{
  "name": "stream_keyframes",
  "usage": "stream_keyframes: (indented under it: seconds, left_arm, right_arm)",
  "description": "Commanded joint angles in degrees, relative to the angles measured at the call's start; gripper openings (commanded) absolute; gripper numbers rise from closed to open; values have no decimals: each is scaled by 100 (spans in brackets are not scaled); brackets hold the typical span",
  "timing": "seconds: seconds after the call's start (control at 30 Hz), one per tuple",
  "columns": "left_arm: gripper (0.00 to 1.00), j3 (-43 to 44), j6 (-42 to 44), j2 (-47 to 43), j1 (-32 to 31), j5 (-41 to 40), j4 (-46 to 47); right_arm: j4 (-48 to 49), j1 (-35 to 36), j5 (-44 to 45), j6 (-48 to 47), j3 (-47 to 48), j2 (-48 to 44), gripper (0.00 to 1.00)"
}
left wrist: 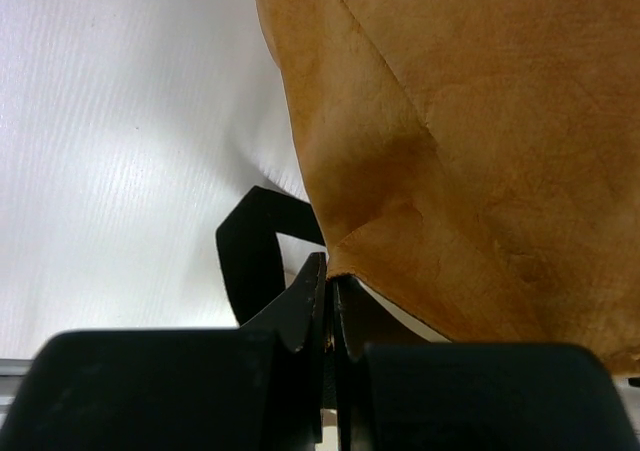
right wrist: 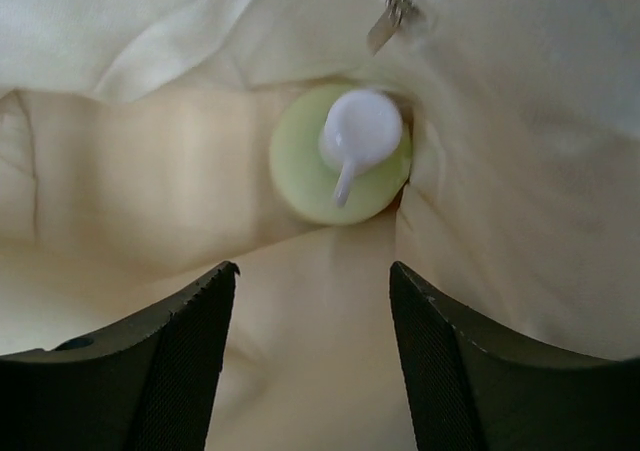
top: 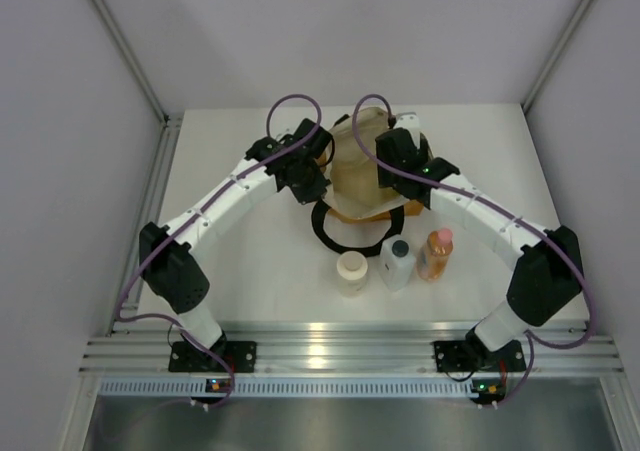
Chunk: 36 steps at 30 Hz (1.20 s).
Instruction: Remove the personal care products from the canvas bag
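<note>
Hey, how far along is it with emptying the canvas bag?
Done: cream bottle, white bottle and orange bottle stand outside the canvas bag. In hand: left gripper pinches the bag's edge; right gripper, open, hovers inside over the yellow-green bottle. Left: lifting that one out.

The left arm (top: 225, 196) rises from its base at the near-left corner of the counter (top: 260, 281), elbow pushed out toward the left edge. Its forearm stretches diagonally toward the middle of the far edge, where the left gripper (left wrist: 328, 276) has its jaws pressed together on a fold at the edge of the canvas bag (left wrist: 480, 121). The right arm (top: 490, 221) mirrors it from the near-right corner, elbow out toward the right edge and forearm angled inward to the far middle, and the right gripper (right wrist: 312, 271) points downward with its jaws held well apart.
</note>
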Motion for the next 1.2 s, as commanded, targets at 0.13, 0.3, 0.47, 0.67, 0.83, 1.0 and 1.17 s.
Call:
stream_keyframes:
  seconds: [0.13, 0.3, 0.47, 0.67, 0.83, 1.0, 1.17]
  left_arm:
    - [0, 103, 106, 11, 9, -123, 207]
    - [0, 33, 79, 2, 9, -132, 207]
    - [0, 24, 106, 20, 9, -80, 207]
    - [0, -99, 71, -6, 9, -79, 207]
    - [0, -117, 62, -24, 9, -36, 207]
    - [0, -108, 70, -41, 9, -35, 207]
    - [0, -108, 88, -50, 9, -36, 207]
  right_arm:
    - [-81, -264, 538, 34, 619, 447, 64]
    - [-81, -272, 635, 158, 917, 711, 65]
    - [-81, -343, 723, 228, 1181, 1071, 65]
    - [-81, -483, 828, 404, 1331, 1300, 65]
    - [-81, -641, 653, 431, 1252, 1423, 65]
    - [-81, -747, 293, 352, 1182, 1625, 63]
    - [-72, -791, 108, 246, 1138, 1810, 58]
